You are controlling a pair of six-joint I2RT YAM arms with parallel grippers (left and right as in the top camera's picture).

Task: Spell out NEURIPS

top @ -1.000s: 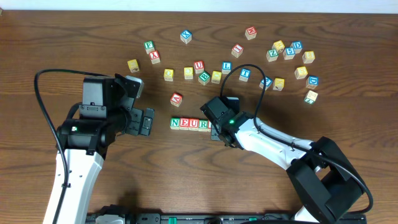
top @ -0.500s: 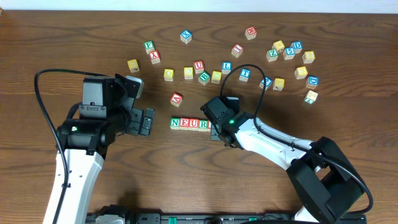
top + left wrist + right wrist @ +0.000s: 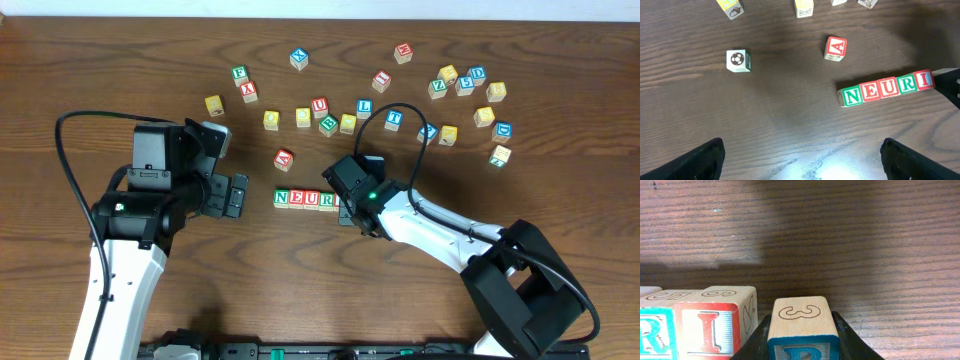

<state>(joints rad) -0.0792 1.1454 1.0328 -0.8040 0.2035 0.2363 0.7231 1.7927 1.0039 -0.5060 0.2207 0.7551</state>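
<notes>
Entry: P cube (image 3: 802, 330), pale wood, blue-framed letter, engraved 3 on the top face. Located bottom centre of the right wrist view, just right of the I cube (image 3: 715, 325), apart from it by a narrow gap with one black finger in it. Clamped on both sides by the right gripper (image 3: 802, 346), low at the bench (image 3: 120, 60); contact with the bench not discernible. Belongs at the right end of the NEURI row (image 3: 305, 199), centre of the overhead frame, letters upright and touching. Step in hand, by judgement: setting P sixth in line. For a clean result: seat the cube flat before releasing, keep its front face level with the I cube's (seemingly sitting a little nearer the camera now), open only slightly so as not to shove the I cube sideways, lift straight up, then close the leftover gap with a light push from the right. Right arm: stretched from the lower right of the overhead frame up to the centre, wrist above the row's right end and hiding the cube there. Left arm: rising from the lower left, bent at the elbow; left gripper (image 3: 801, 152) spread wide, empty, near the row's left end without touching. S cube not identifiable among the loose ones in the upper frame; red A cube (image 3: 284, 158) just above the row, unneeded.
</notes>
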